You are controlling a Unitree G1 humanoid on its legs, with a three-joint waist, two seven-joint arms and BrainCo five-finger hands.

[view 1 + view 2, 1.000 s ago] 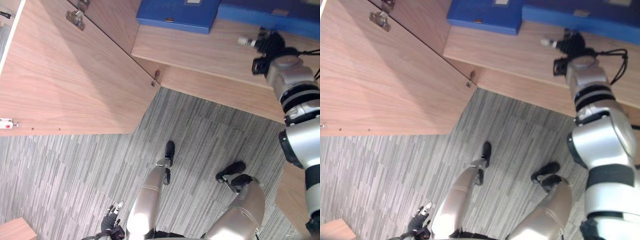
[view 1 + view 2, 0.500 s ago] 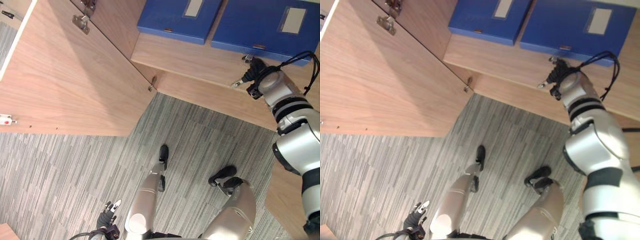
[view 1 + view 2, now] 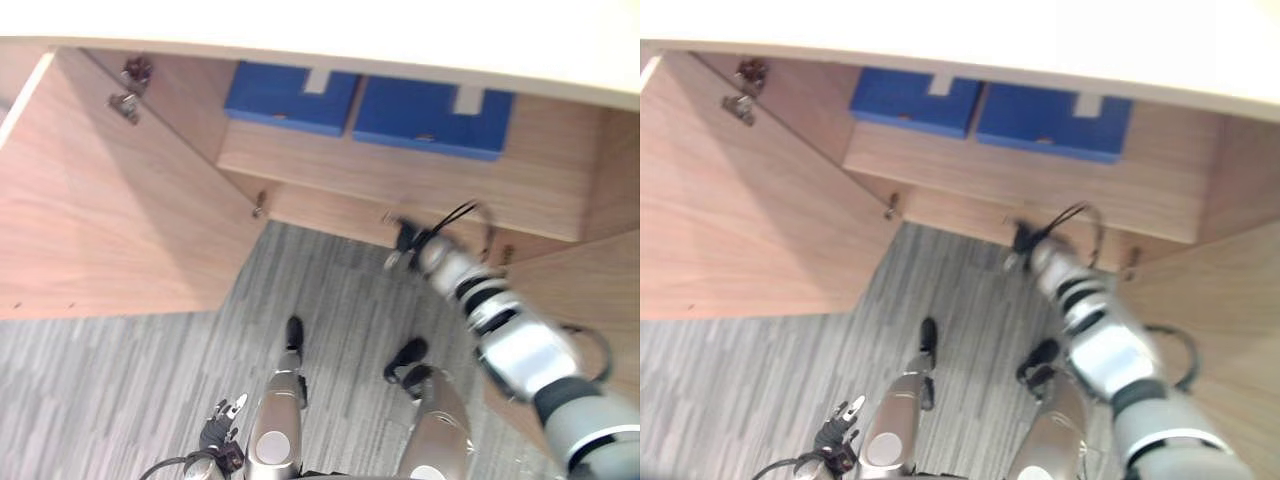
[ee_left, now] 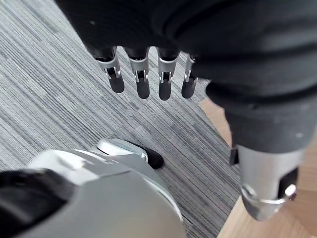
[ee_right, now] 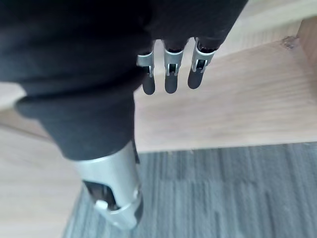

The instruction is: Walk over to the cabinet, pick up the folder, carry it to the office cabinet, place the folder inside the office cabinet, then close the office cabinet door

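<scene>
Right hand (image 3: 405,243) is hovering just off the office cabinet's lower front board (image 5: 237,109), its fingers (image 5: 170,79) hanging straight and loose, gripping nothing. Just past it, on the shelf (image 3: 400,178), one blue folder (image 3: 428,117) and a second blue folder (image 3: 290,96) are lying side by side. The near door (image 3: 575,290) is standing open beside the hand, and the far door (image 3: 110,220) is gaping well away. Left hand (image 3: 220,432) is dangling low, open and empty. Straight fingers are likely risking a slip off the door edge, or the forearm getting trapped as it swings.
</scene>
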